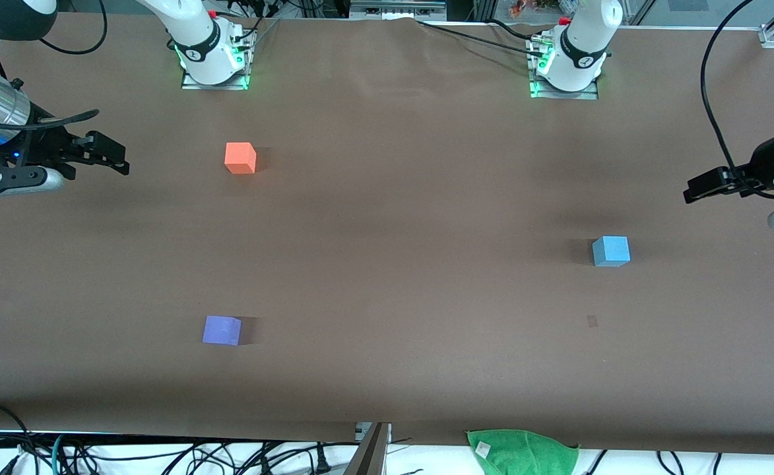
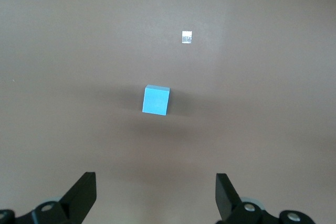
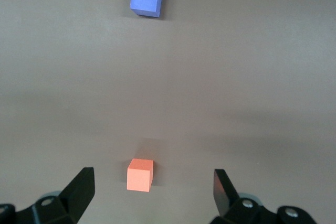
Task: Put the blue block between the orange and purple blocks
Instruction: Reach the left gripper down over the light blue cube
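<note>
My left gripper [image 2: 155, 195] hangs with fingers spread wide and empty over the brown table [image 1: 387, 369] at the left arm's end, near the blue block [image 1: 611, 251]. My right gripper [image 3: 152, 192] waits wide apart at the right arm's end, the orange block [image 1: 240, 158] farther from the front camera than the purple block [image 1: 222, 330]

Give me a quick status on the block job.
Left end effector open, over bare table by blue block; right end effector open, above orange block. Blue block untouched. Gap between orange and purple block unobstructed.
</note>
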